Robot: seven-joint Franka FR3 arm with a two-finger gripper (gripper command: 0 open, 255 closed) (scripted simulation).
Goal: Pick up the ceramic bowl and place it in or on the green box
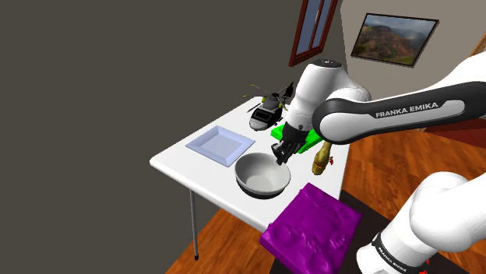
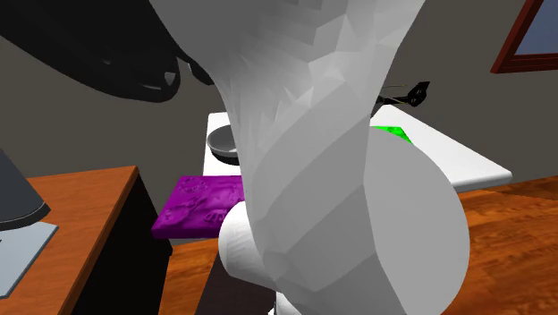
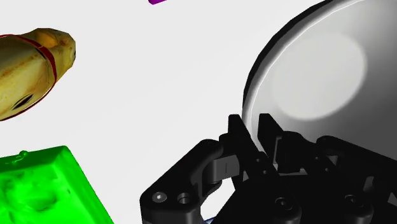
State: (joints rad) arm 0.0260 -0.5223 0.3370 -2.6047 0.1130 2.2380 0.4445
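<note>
Jaws pinch the rim of the round, glossy bowl (image 1: 263,177) — lumpy green box (image 3: 44,188) nearby.

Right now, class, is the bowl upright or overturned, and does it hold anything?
Upright and empty: the bowl sits on the white table, opening upward, and its grey inside shows bare in the wrist view.

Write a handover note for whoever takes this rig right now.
Gripper: shut on the rim of the grey bowl, on the side nearest the box, one finger inside and one outside.
Bowl: resting on the white table, not lifted.
Green box: on the table close by the bowl, partly behind the arm in the shoulder view.
Done: reach and grasp.
Left: lift, carry to the box, release.
</note>
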